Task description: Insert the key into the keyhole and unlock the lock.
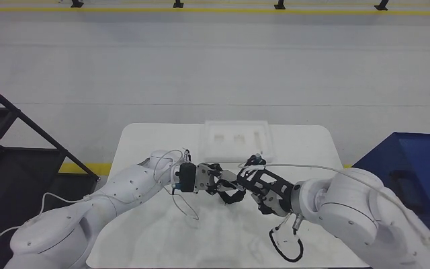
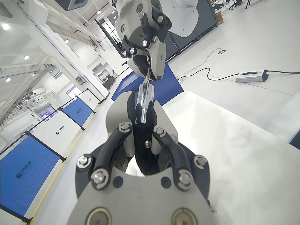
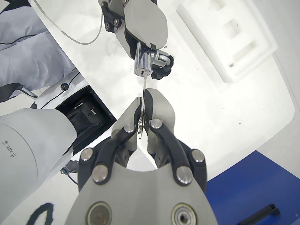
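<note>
Right gripper (image 3: 143,95): its two grey fingers are pinching the bow of the small flat silver metal key (image 3: 144,84), and the blade is pointing away from the wrist, toward the lock.
Left gripper (image 2: 143,108): its black padded fingers are clamping the shiny chrome cylinder-shaped padlock (image 3: 142,58) in the air above the table, end face toward the key.
Keyhole (image 3: 141,72): the key tip is touching it or just entering. I cannot tell how deep, but most of the blade is showing outside.
Shackle (image 3: 161,57): it is partly hiding behind a finger and its black pad, so I cannot tell if it is locked.
Progress: both pieces are being held and lined up. In my judgement the insertion is only beginning, and pushing the blade fully in and turning it are waiting to be done.
White rounded table (image 1: 302,144): it is lying below both grippers, and neither padlock nor key is touching it.
White foam tray with rectangular recesses (image 3: 201,26): it is sitting at the far edge of the table, well apart from the grippers.
Thin white cable (image 3: 77,40): it is hanging in a loop by the left arm, beside the key line and not across it.
Obstacles: nothing is standing between key and keyhole.
</note>
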